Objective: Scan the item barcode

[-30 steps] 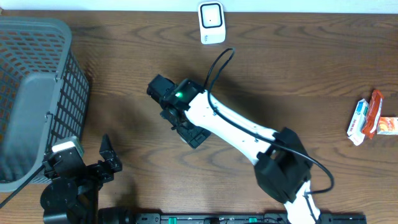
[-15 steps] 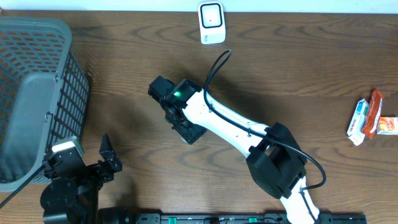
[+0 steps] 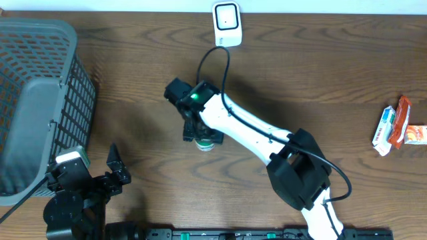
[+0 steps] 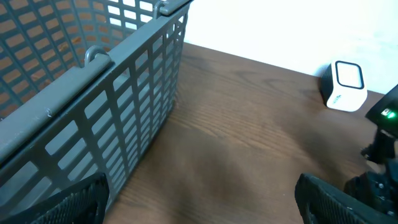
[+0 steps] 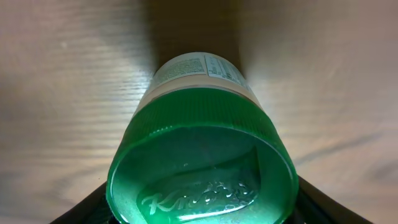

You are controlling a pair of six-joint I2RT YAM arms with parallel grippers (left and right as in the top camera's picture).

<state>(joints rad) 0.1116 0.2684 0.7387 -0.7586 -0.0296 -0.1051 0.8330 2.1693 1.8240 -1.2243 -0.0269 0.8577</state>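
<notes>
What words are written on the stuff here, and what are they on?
"K...": raised curly word on the green lid of the jar; only the K is sure, the rest is blurry.
Label on the jar: tiny print, too small to read.
Packets: print too small to read.
Scanner: no words to be seen.

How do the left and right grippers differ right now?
The left gripper is open and empty beside the basket; the right gripper is partly open around the green-lidded container, fingers on either side of its lid. The left sits at the table edge; the right reaches to its middle. Both are black and two-fingered.
</notes>
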